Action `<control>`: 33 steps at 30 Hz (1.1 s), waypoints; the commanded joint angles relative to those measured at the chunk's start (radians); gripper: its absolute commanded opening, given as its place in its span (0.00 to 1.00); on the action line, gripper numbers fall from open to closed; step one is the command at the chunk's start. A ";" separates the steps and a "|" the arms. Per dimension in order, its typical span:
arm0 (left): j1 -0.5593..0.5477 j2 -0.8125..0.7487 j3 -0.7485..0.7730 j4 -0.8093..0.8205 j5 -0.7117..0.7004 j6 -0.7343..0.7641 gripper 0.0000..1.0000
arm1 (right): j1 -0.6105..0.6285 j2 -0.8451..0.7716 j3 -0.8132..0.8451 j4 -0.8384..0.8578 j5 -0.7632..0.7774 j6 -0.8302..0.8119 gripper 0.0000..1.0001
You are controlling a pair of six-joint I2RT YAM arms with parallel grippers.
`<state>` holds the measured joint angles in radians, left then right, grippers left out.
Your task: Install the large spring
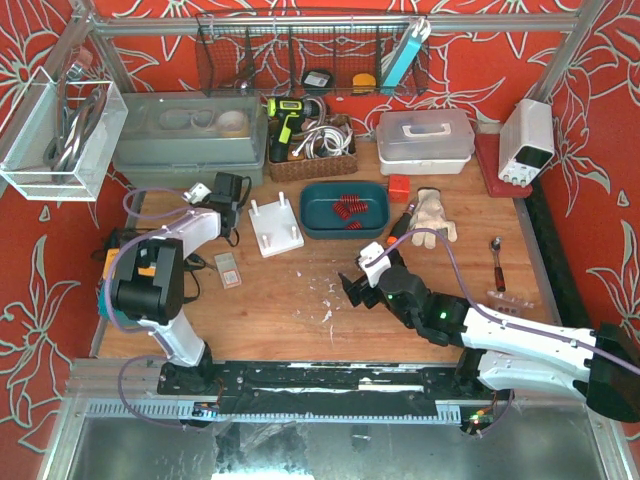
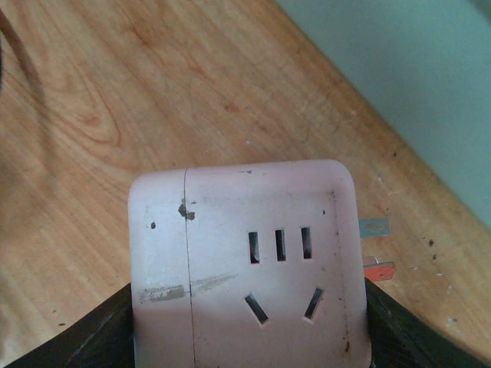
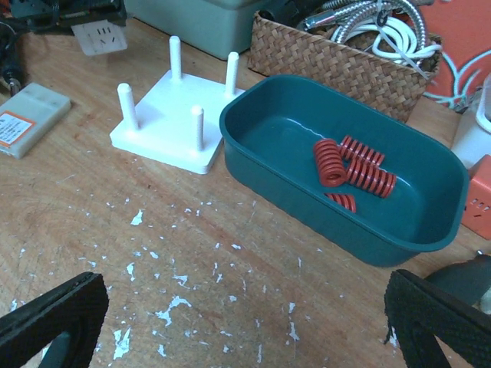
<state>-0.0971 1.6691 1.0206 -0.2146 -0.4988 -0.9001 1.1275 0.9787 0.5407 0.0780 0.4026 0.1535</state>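
Right wrist: right gripper (image 3: 245,322) spread wide near the tray (image 3: 322,211) of springs (image 3: 349,165), left gripper (image 2: 249,341) pinches a socket adapter (image 2: 245,230).

Red springs (image 3: 357,165) lie loose in the teal tray (image 3: 261,130). The white four-peg base (image 3: 165,115) stands just beside it, pegs upright.

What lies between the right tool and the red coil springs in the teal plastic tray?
Only flecked wooden tabletop and the teal plastic tray's near wall, before the red coil springs; the right wrist view shows it.
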 commanded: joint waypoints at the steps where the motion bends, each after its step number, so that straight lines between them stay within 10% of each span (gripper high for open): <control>1: 0.011 0.056 0.034 0.047 -0.012 0.013 0.45 | 0.006 -0.008 -0.004 -0.025 0.050 0.018 0.99; 20: 0.017 0.068 0.095 -0.096 0.011 0.042 1.00 | 0.006 0.018 0.005 -0.031 0.087 0.031 0.99; 33: -0.091 -0.374 -0.170 0.093 0.258 0.283 1.00 | 0.001 -0.024 -0.056 0.029 0.216 0.032 0.99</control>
<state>-0.1223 1.4250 0.9020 -0.2119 -0.3359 -0.7567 1.1271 0.9890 0.5304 0.0631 0.5663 0.1955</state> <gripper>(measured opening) 0.999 0.989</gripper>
